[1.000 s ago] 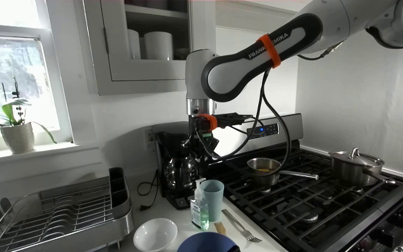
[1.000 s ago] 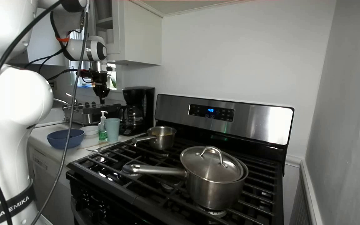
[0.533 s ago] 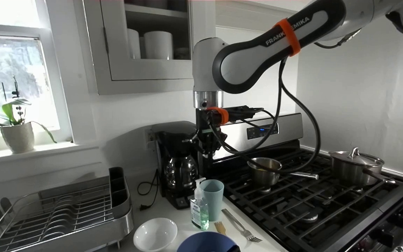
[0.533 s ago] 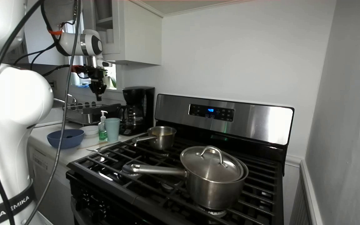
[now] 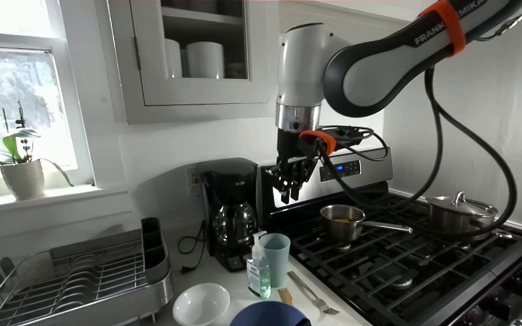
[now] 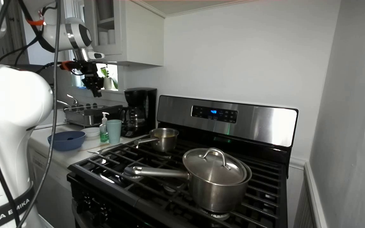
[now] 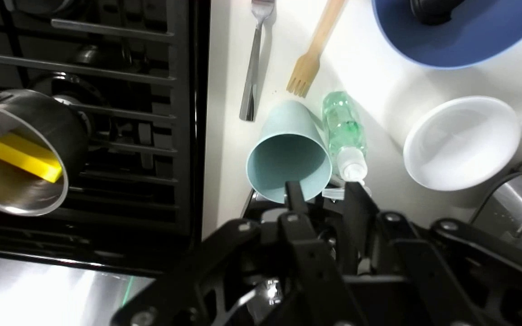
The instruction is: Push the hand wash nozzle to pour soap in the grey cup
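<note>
High above the white countertop [image 7: 227, 149], my black two-fingered gripper [image 5: 290, 198] hangs at a slant, its fingers [image 7: 295, 199] parted by a narrow gap, well apart from everything below. The grey cup [image 5: 279, 262], a pale grey-green round tumbler with a plain rim, stands upright on the countertop, left of the black gas stove [image 5: 492, 272] as seen in an exterior view. Close at its left, and a little nearer, stands the clear bottle of green hand wash [image 5: 259, 277], upright too; I cannot tell whether the two touch. Its white pump nozzle [image 7: 333, 194] points toward the cup's side. Seen from my wrist, part of the cup's rim and part of the nozzle are hidden behind my fingertips. Farther back and left of the cup stands the black coffee maker [image 5: 227, 179] with its glass carafe [image 5: 236, 224]. Nearer than the cup lie a steel fork [image 7: 253, 74] and a wooden fork [image 7: 307, 68], with a round white bowl [image 5: 197, 299] to their left and a dark blue bowl [image 6: 67, 142] nearer still, a black thing [image 7: 433, 13] inside it. On the stove, the small steel saucepan [image 5: 347, 233] holds a yellow block [image 7: 27, 156], and a lidded steel pot [image 6: 214, 196] stands to its right.
</note>
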Controlling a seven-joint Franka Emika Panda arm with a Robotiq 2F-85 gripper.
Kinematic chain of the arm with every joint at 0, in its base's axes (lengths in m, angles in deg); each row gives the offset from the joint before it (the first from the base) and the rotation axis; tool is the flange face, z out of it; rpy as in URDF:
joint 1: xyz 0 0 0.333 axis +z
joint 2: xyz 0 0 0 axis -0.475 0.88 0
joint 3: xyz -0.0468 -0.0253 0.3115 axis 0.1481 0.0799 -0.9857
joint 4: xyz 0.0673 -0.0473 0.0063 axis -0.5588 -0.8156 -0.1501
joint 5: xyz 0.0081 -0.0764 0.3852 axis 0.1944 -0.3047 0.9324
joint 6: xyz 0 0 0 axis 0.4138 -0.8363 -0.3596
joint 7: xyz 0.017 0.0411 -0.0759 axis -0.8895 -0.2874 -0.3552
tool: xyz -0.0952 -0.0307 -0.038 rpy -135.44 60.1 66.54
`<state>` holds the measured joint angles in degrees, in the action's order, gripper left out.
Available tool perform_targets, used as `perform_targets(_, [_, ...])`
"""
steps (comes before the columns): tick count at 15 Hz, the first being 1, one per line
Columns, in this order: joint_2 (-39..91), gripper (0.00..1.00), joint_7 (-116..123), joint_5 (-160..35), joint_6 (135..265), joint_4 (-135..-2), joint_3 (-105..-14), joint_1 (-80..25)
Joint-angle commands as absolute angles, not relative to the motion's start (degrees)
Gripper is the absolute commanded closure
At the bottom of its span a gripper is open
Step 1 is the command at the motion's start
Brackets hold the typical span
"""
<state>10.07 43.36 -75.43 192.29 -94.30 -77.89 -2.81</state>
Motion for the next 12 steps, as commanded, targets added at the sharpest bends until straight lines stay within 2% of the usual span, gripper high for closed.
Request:
perform_targets(1, [-1.91,0.38,35.31,-70.20,201.95,-106.32,-79.52,-5.63])
perform_targets(6, [-12.05,0.04,19.28,-57.77,204.25,-115.03,-77.97,-6.31])
perform_targets(7, [-13.42,0.01,15.77,-55.24,203.87,-116.41,-76.84,-6.30])
perform_targets(8, [-8.98,0.15,20.87,-58.53,202.42,-111.70,-80.23,-8.14])
perform_targets(10, [-11.58,0.02,17.11,-56.25,202.39,-114.12,-79.04,-8.26])
perform_targets(12, [-12.40,0.01,16.47,-55.95,202.39,-114.94,-78.77,-8.26])
